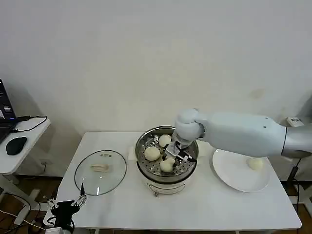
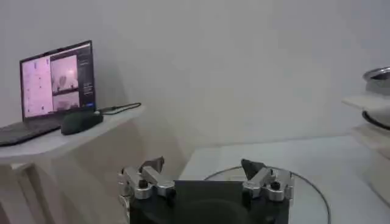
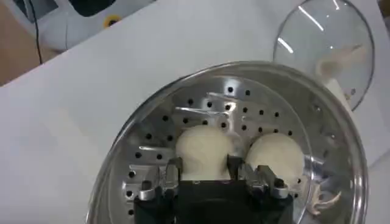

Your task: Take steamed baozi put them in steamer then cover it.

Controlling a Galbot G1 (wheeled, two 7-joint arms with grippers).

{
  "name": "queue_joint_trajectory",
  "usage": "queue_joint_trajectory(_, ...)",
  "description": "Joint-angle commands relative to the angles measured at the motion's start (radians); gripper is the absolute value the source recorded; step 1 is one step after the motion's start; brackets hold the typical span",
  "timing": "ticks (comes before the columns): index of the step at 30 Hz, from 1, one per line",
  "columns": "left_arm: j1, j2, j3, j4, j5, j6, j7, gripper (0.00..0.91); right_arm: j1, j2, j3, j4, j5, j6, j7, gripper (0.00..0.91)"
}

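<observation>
The steamer (image 1: 144, 168) stands mid-table, and three steamed baozi lie on its perforated tray (image 3: 244, 100). My right gripper (image 1: 174, 157) reaches down into the pot. It is opening around one baozi (image 3: 203, 148), which sits between its fingers (image 3: 172, 172) just above or on the tray. A second baozi (image 3: 277, 156) lies right beside it. Another baozi (image 1: 255, 164) rests on the white plate (image 1: 229, 178) to the right. The cover (image 1: 100, 170) lies flat on the table left of the steamer. My left gripper (image 1: 66, 204) is parked open, raised at the table's front left corner.
A side table (image 1: 22, 146) at the far left carries a laptop (image 2: 55, 82) and a mouse (image 1: 16, 145). In the left wrist view the cover's rim (image 2: 308, 182) lies just beyond the open fingers. White tabletop (image 1: 219, 209) runs along the front edge.
</observation>
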Motion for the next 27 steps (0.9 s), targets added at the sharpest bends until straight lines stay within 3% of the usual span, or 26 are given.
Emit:
queue_joint_trajectory(1, 0.000, -0.001, 0.001, 0.000, 0.001, 0.000, 0.000, 0.907, 0.004, 0.001, -0.002, 0.004, -0.001, 0.006, 0.000, 0.907)
queue_joint_trajectory(17, -0.003, -0.001, 0.007, 0.000, 0.003, -0.001, 0.001, 0.907, 0.055, -0.050, 0.008, 0.029, 0.013, 0.001, -0.002, 0.907)
queue_joint_trajectory(27, -0.027, 0.041, 0.005, 0.015, -0.012, 0.007, 0.002, 0.907, 0.141, -0.152, 0.104, -0.008, 0.090, -0.034, 0.007, 0.907)
